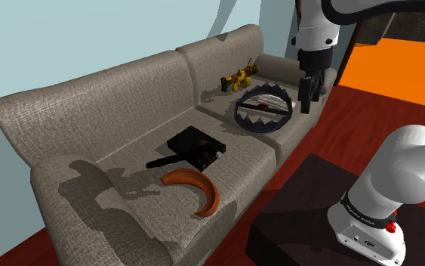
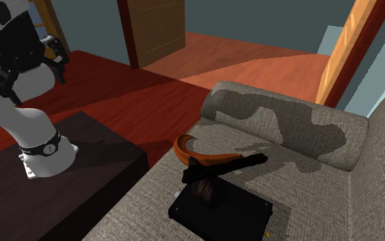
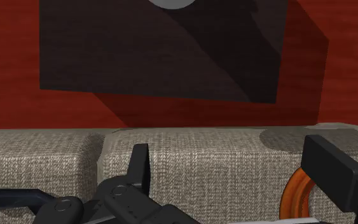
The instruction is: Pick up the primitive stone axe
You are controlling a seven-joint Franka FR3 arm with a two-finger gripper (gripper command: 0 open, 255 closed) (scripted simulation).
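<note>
Down on the seat of the grey woven-fabric sofa point(image 1: 90, 98) point(image 2: 307, 198) lies the primitive axe point(image 1: 169, 159) point(image 2: 228, 163), a long dark handle with a dark brown head. Its head end rests on a flat black box point(image 1: 199, 143) point(image 2: 232, 212), and the handle sticks out toward the sofa's armrest at the shoulder view's left. Just beside the handle, nearer the seat's front edge, lies a curved orange-brown horn-shaped piece point(image 1: 203, 184) point(image 2: 182, 147). Farther along the seat, toward the shoulder view's right, sits a dark toothed ring like a trap point(image 1: 260, 125), and behind it, against the backrest, a small yellow and black toy point(image 1: 237, 78).

The black two-finger gripper point(image 1: 311, 94) point(image 3: 234, 172) hangs above the front edge of the sofa, near its middle and well apart from the axe. In the wrist view its fingers stand wide apart with nothing between them, over the edge of a seat cushion. Beyond that edge show the red wooden floor point(image 1: 354, 121) point(image 2: 184, 75) and the dark box-shaped stand point(image 1: 301, 204) point(image 2: 95, 157) that carries the white arm.
</note>
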